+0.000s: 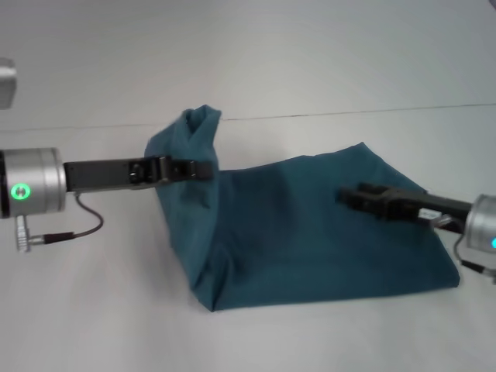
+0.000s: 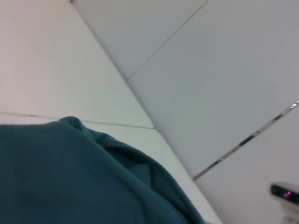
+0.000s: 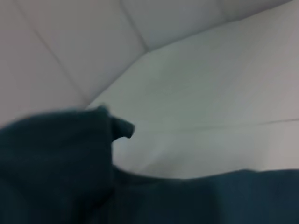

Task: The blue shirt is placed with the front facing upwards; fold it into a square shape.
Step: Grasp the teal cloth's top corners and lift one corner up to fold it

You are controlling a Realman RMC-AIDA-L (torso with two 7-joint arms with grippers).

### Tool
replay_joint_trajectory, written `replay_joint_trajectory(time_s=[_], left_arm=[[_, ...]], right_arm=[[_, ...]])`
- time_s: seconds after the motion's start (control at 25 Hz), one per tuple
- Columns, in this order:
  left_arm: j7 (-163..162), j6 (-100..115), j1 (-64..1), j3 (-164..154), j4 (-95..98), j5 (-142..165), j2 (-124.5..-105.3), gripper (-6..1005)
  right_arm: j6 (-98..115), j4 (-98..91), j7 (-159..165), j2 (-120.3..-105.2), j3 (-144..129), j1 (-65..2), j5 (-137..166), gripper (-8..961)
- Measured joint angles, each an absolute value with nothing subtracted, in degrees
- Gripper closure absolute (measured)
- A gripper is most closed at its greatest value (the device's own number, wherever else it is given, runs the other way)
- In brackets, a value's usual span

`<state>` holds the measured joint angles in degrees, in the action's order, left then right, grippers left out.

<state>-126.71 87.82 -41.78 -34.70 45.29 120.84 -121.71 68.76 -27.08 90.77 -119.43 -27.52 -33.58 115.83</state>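
The blue shirt (image 1: 310, 240) lies on the white table (image 1: 93, 310) as a plain teal sheet, no print showing. Its left part is pulled up into a bunched peak (image 1: 200, 124). My left gripper (image 1: 208, 167) reaches in from the left at that raised fold and is shut on the cloth, which hangs down around it. Coming in from the right, my right gripper (image 1: 342, 197) sits low over the flat right half of the shirt. Teal cloth (image 2: 70, 177) fills the lower left of the left wrist view close up, and dark cloth (image 3: 56, 163) shows in the right wrist view.
A thin seam (image 1: 349, 114) crosses the table behind the shirt. A grey object (image 1: 6, 81) sits at the far left edge. A small dark device with a purple light (image 2: 285, 191) shows in the left wrist view. White tabletop surrounds the shirt.
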Motion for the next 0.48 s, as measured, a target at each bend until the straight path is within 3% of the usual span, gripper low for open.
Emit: replay_joint_trajectory(time_s=[0.48], left_arm=[[-125.86, 87.18, -44.63, -38.3, 42.8, 112.24, -123.76, 967]], right_arm=[[63.69, -13.36, 75.23, -120.11, -28.07, -39.23, 113.61, 455]])
